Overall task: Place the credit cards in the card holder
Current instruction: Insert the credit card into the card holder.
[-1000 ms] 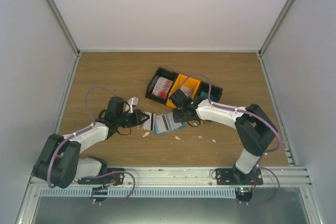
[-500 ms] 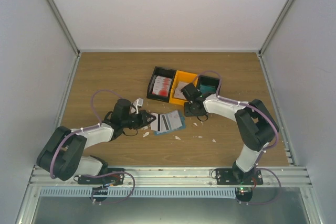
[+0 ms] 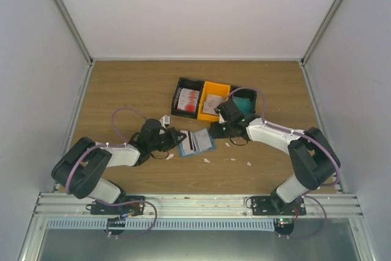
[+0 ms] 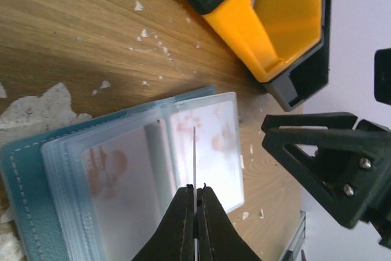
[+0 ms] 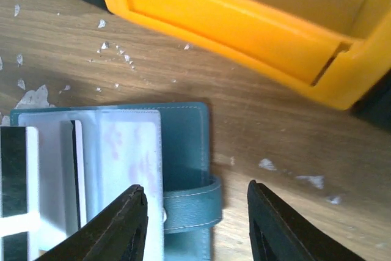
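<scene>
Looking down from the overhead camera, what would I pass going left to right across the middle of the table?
In order: left arm → left gripper, pinching a credit card → card holder → right gripper, open → right arm.

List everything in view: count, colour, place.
table: 1, wood, whole floor of the cell
black bins: 2, either side of the orange bin, far centre
orange bin: 1, between the black bins
red-white cards: stack, count unclear, in the left black bin
whitish card: at least 1, in the orange bin
teal cards: count unclear, in the right black bin, partly hidden by the arm
holder: 1, teal, lying open mid-table, clear sleeves up
held card: 1, whitish, edge-on above the holder
scraps: several, white, scattered around the holder
arms: 2, white-black, near edge; left jaws shut on the held card, right jaws open by the holder's strap
</scene>
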